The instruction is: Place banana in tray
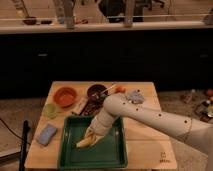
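- The tray (65, 150) is big, dark green and flat, with a low rim all around. It sits on the front part of the wooden desk (147, 147).
- The banana (83, 143) is inside the tray, near the middle. It is pale yellow and it is tilted, with its low end toward the tray's left side.
- The hand (95, 130) is over the middle of the tray, right at the top end of the banana. I cannot tell if the hand is open or closed.
- The white arm (150, 119) reaches in from the right side of the tray and bends down into it.
- A blue sponge (46, 134) lies just beside the tray's left side.
- A small green cup (50, 110) stands behind the tray's back left corner.
- An orange bowl (65, 96) sits behind the tray, on the left.
- A dark bowl (96, 91) sits behind the tray, near the middle. Something lies in it, but I cannot tell what it is.
- A small round orange fruit (120, 89) is behind the tray, just right of the dark bowl.
- A gray crumpled thing (134, 96) lies behind the tray's back right corner.
- A pale flat stick shape (80, 105) lies between the orange bowl and the tray.
- A long dark counter (105, 55) runs far behind the tray.
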You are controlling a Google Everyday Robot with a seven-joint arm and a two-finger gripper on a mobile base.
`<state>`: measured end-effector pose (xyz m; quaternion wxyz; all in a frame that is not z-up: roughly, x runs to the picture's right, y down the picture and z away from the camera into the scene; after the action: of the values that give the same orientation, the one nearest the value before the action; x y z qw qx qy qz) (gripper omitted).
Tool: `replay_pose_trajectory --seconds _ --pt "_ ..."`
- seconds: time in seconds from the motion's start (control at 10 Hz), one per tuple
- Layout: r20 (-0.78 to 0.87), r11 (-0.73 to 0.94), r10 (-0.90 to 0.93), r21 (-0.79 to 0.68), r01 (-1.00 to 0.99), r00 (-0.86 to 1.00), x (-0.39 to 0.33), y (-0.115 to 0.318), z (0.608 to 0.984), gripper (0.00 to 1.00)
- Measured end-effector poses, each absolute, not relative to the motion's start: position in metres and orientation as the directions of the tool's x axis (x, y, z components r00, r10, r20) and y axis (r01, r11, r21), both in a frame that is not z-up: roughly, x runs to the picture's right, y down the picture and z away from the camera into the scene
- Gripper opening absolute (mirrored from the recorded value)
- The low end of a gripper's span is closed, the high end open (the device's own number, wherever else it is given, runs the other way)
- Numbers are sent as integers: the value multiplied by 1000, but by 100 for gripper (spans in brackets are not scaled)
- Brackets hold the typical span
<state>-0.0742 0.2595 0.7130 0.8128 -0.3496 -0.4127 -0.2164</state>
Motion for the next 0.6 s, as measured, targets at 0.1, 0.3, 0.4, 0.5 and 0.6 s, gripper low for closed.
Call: replay_pose_trajectory --seconds 0.1,0.3,0.4,0.5,0.6 --pt "823 663 -62 -389 640 565 -73 259 714 75" --pt "824 663 -60 -389 640 563 -70 258 716 80" --pt "823 663 -60 -390 639 565 -68 258 717 80" --pt "822 661 -61 -392 640 567 -67 258 718 80" --pt "821 662 -61 -393 638 568 -65 257 719 80"
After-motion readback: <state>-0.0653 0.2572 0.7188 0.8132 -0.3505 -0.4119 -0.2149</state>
